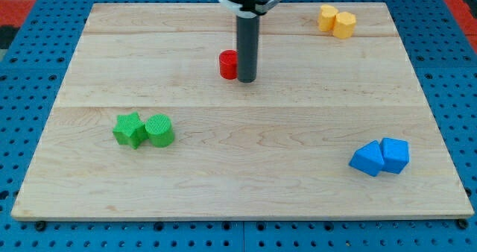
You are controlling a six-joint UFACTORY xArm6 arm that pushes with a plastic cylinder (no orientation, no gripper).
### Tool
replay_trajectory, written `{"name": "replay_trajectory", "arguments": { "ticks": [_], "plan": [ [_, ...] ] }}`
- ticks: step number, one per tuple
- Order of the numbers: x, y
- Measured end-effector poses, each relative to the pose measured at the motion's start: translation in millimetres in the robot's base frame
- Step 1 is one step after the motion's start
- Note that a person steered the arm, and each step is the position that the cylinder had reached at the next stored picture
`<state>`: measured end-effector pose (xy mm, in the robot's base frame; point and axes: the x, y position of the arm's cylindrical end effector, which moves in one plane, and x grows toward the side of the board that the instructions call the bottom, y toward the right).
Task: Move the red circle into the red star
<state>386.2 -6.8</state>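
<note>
The red circle is a short red cylinder standing on the wooden board, left of centre in the upper half. My tip rests on the board right beside the circle's right side, touching it or nearly so. The dark rod rises straight up from the tip to the grey-white end of the arm, below the view's top edge. The red star does not show in the camera view; the rod and the arm above it cover the spot near the board's top edge.
A green star and a green cylinder touch at the left. Two yellow blocks sit together at the top right. Two blue blocks sit together at the bottom right.
</note>
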Motion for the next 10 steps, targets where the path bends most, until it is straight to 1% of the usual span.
{"name": "replay_trajectory", "arguments": {
  "ticks": [1, 2, 3, 4, 5, 6, 7, 9, 10],
  "plan": [
    [-9, -55],
    [-41, -56],
    [-33, -33],
    [-13, -27],
    [14, 1],
    [-25, -3],
    [-46, -7],
    [-78, -8],
    [-79, 6]
  ]
}}
